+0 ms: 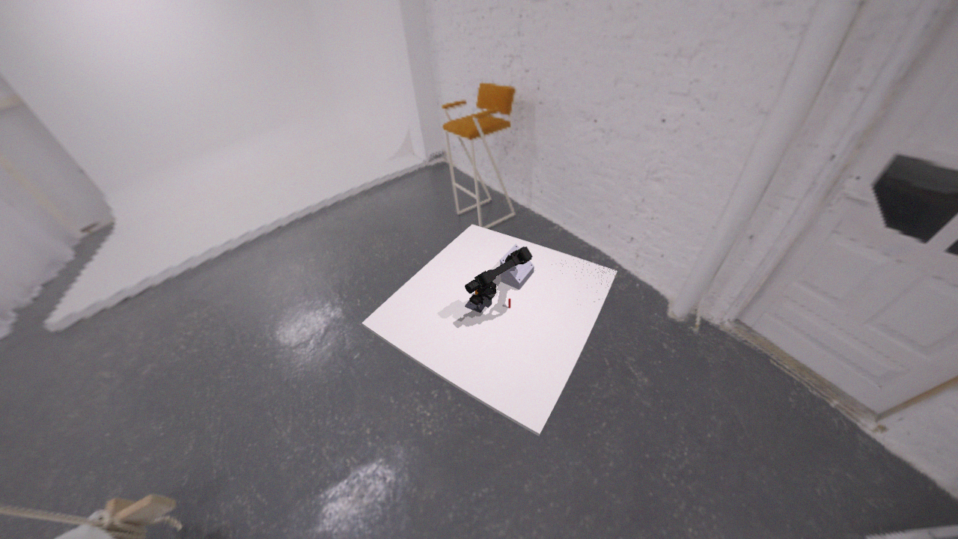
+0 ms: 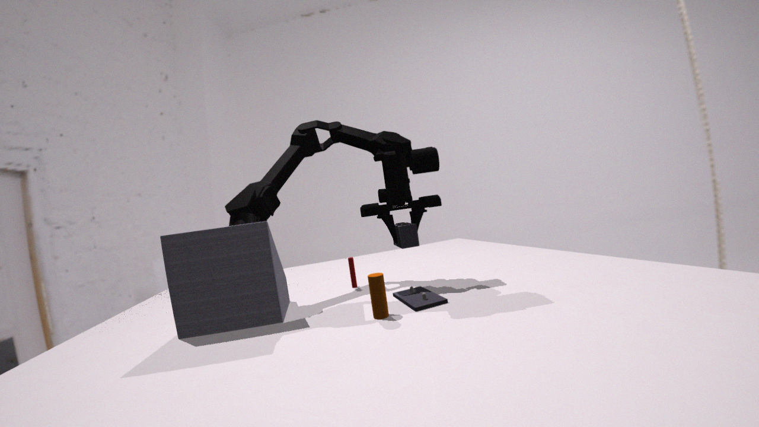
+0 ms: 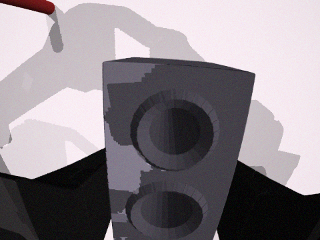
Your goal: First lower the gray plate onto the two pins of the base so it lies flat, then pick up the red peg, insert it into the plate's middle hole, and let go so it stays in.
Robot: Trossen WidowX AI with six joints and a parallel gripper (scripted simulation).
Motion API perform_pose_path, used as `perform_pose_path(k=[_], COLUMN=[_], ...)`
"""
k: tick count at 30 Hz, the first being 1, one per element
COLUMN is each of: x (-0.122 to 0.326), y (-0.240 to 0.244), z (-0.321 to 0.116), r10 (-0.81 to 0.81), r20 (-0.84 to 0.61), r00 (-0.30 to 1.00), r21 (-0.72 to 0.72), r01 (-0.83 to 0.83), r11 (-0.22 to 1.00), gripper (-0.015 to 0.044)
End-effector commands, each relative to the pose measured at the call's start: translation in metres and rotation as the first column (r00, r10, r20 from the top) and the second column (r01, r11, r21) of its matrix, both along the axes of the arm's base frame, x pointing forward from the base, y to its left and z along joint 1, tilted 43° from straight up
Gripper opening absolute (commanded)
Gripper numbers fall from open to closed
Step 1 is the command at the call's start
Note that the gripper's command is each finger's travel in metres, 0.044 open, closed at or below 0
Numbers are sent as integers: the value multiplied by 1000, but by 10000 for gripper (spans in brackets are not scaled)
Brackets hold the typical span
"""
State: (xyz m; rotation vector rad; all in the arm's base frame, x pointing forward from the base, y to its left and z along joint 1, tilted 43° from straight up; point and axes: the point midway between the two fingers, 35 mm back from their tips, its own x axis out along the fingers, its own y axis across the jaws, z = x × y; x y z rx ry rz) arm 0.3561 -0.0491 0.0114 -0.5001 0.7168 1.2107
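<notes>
My gripper [image 2: 406,233] [image 3: 166,151] is shut on the gray plate [image 2: 407,237] [image 3: 230,133] and holds it in the air. In the wrist view two of the plate's round holes show, and its lower end is cut off by the frame. The dark flat base [image 2: 433,301] lies on the table below the held plate, with two short pins standing up and nothing on them. The red peg [image 1: 509,303] [image 2: 352,272] [image 3: 27,5] stands upright on the table, apart from the base. How the plate's holes line up with the pins cannot be told.
An orange cylinder [image 2: 378,297] stands upright close to the base in the exterior view. A large gray box [image 2: 225,284] [image 1: 521,275] stands beside the arm's mount. The white table [image 2: 531,360] [image 1: 502,365] carries all of these and the arm's shadows.
</notes>
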Motion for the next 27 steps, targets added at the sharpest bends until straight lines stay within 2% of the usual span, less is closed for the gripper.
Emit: perform_pose_path(k=[1, 27], x=[-2, -18], y=[-4, -26], z=[-13, -93], r10=[17, 119], r20=[9, 97], r00=[1000, 988], r21=[-6, -35], r01=[-17, -116], r11=[1000, 993], gripper=[0, 0])
